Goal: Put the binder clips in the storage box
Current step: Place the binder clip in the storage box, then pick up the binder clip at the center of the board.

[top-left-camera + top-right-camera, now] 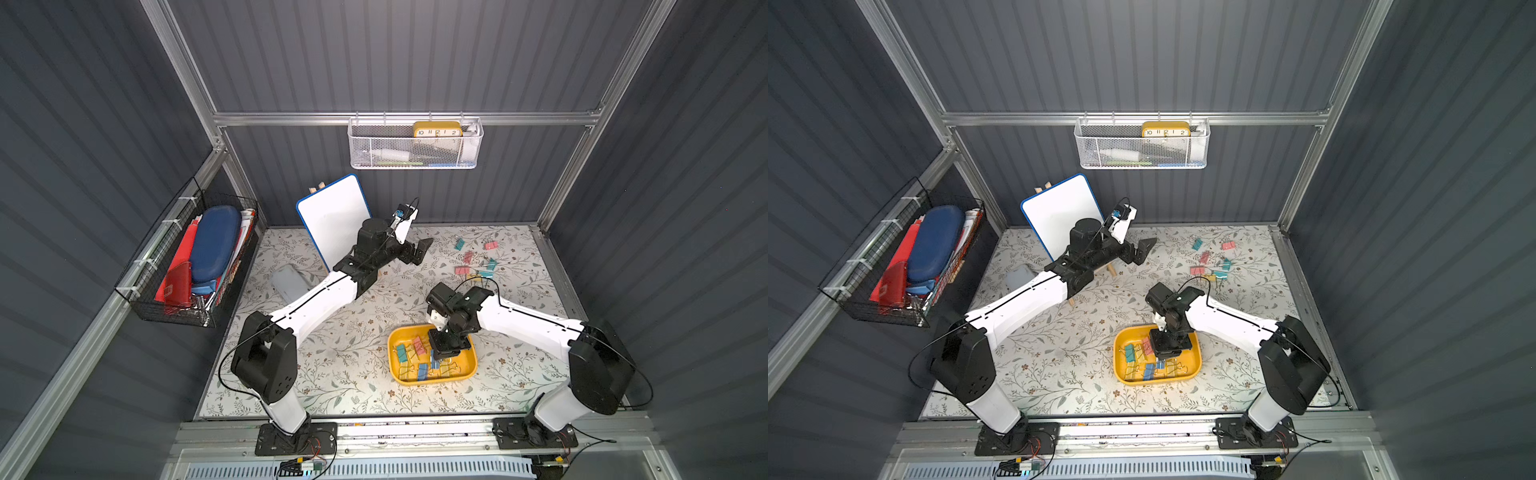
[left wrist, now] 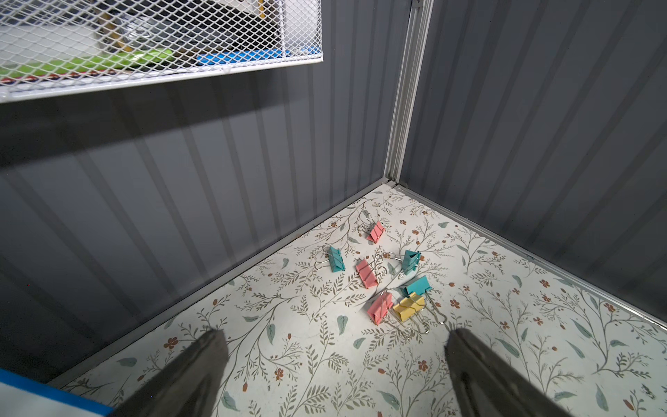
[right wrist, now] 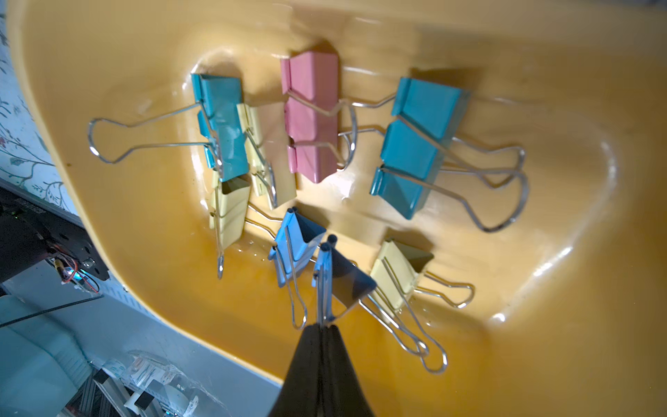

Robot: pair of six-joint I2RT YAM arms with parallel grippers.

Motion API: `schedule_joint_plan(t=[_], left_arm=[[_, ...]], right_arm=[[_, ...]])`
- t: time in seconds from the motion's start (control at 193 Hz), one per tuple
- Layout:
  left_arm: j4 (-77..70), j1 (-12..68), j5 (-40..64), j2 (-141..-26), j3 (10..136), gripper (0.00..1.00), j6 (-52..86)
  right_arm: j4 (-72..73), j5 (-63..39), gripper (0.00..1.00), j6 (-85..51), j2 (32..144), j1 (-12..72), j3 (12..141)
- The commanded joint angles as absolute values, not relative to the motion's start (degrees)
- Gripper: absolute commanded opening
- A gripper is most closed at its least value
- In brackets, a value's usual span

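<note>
We've the right end effector (image 3: 322,326) clenched on a blue clip (image 3: 343,281) by its handles, hanging upright over the tray (image 3: 541,126) floor. Loose clips (image 1: 460,270) lie approx 1 o'clock of it; left end effector (image 2: 334,337), released, is nearer.

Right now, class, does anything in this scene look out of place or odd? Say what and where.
Seven binder clips lie scattered on the table near its far right corner, outside the yellow storage box. A blue clip dangles by its wire handle from the right gripper over the box.
</note>
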State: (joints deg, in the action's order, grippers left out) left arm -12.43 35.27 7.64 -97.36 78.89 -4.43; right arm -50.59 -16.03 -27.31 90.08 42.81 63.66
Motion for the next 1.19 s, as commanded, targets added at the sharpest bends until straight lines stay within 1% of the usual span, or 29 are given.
schedule_joint_plan(t=[0.0, 0.072, 0.176, 0.295, 0.471, 0.538, 0.667, 0.781, 0.9, 1.029, 1.117, 1.184], left_arm=[[-13.4, 35.3, 7.7, -97.3, 78.4, 0.99, -3.6], [-13.5, 35.3, 7.7, -97.3, 78.4, 0.99, -3.7], [-13.4, 35.3, 7.7, -97.2, 78.4, 0.99, -3.7], [-13.4, 35.3, 7.3, -97.0, 78.3, 0.99, -3.8], [-13.3, 35.3, 6.9, -97.0, 78.5, 0.99, -4.0], [-13.3, 35.3, 6.8, -96.9, 78.3, 0.99, -4.1], [-13.4, 35.3, 6.9, -97.0, 78.4, 0.99, -3.9], [-13.4, 35.3, 7.0, -97.0, 78.4, 0.99, -3.9], [-13.7, 35.3, 6.8, -96.5, 78.2, 0.99, -3.5], [-14.7, 35.3, 7.2, -95.1, 77.4, 0.99, -3.8], [-14.8, 35.3, 7.3, -94.6, 77.2, 0.99, -4.2], [-14.8, 35.3, 7.3, -94.5, 77.2, 0.99, -4.2]], right_arm=[[-49.5, -8.7, 0.08, -29.4, 86.7, 42.7, 65.5], [-49.7, -5.2, 0.08, -29.5, 87.0, 42.4, 66.4], [-51.9, -3.5, 0.08, -30.1, 90.3, 41.8, 68.7], [-51.0, -5.9, 0.08, -29.7, 93.6, 41.7, 70.8], [-50.9, -5.4, 0.11, -29.6, 97.4, 41.6, 72.8], [-51.0, -6.4, 0.13, -29.4, 98.2, 41.6, 73.4], [-50.4, -7.0, 0.28, -29.9, 97.4, 41.6, 73.7], [-49.0, -4.8, 0.31, -30.4, 93.7, 41.0, 74.1], [-45.1, -2.9, 0.34, -30.1, 88.1, 36.1, 74.0], [-35.8, -0.8, 0.36, -34.2, 83.7, 25.8, 71.7], [-31.8, 2.2, 0.39, -36.8, 83.8, 20.5, 72.0], [-30.7, 4.3, 0.40, -40.4, 86.1, 17.4, 73.8]])
